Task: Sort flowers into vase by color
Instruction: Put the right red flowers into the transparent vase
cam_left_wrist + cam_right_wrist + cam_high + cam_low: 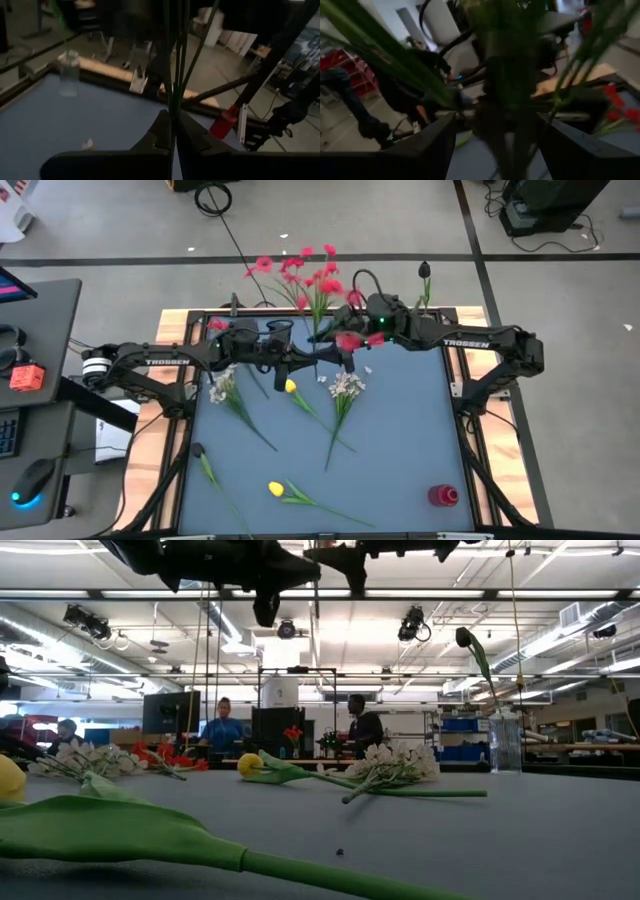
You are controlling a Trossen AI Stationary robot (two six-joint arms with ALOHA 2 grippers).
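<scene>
A bunch of red-blossomed flowers [300,275] on thin green stems is held up over the table's far edge. My left gripper [308,358] is shut on their stems [172,107]. My right gripper [345,340] is open, with its fingers [445,142] standing wide on either side of the blurred green stems [507,100]; whether they touch I cannot tell. A clear vase [425,302] at the far right edge holds a dark tulip [468,640]. White sprays [345,387] [222,388], yellow tulips [290,386] [276,489] and a dark tulip [198,450] lie flat on the blue mat. My left gripper pinches several green stems of the red bunch [173,120] between its two shut fingers [160,132], on their lower part. The fingers lie across the stems. The bunch is lifted clear of the table, its stems running up and away from the fingers toward the far edge.
A red cup [443,496] stands near the mat's near right corner. A single red blossom [215,325] lies at the far left. The table's wooden frame [465,395] borders the mat. People sit at desks beyond the table [222,725].
</scene>
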